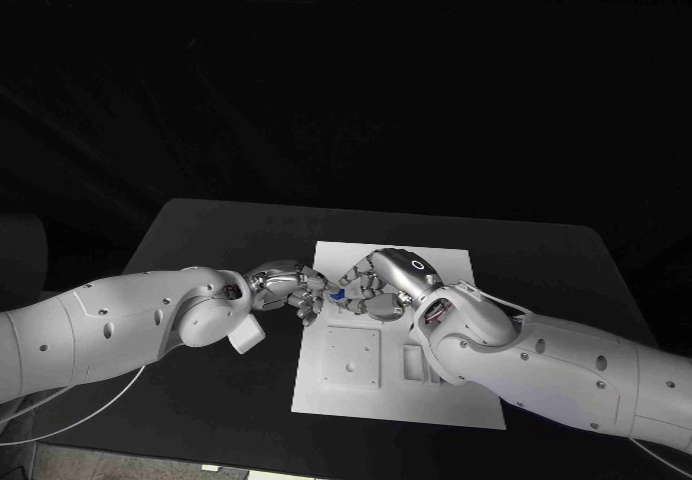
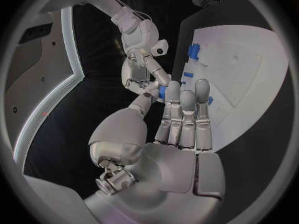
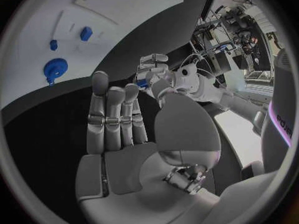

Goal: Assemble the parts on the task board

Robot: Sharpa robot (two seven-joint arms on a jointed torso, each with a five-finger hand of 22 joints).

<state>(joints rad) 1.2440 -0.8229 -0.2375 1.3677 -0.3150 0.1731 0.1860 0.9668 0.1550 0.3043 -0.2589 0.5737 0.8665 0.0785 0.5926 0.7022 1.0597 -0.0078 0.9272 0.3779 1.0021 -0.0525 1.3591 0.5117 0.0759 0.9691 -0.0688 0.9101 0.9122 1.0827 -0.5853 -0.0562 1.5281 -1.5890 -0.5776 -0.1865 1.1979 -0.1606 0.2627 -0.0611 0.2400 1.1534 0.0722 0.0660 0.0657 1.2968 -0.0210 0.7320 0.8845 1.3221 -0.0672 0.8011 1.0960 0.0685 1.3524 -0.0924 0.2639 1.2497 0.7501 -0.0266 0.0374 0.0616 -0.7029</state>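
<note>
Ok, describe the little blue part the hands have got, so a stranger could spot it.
On the black table lies the white task board. Over its left side the left hand and right hand meet, pinching the small blue part between fingertips. The other blue pieces lie on the board.

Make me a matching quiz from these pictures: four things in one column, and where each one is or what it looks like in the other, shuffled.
Things:
1. small blue part
2. round blue part
3. task board
4. table

Descriptions:
a. white plate lying flat on the table
b. lies on the board, away from both hands
c. sits between fingers where the left hand and right hand meet
d. black surface under everything

Pairs: 1-c, 2-b, 3-a, 4-d
</note>
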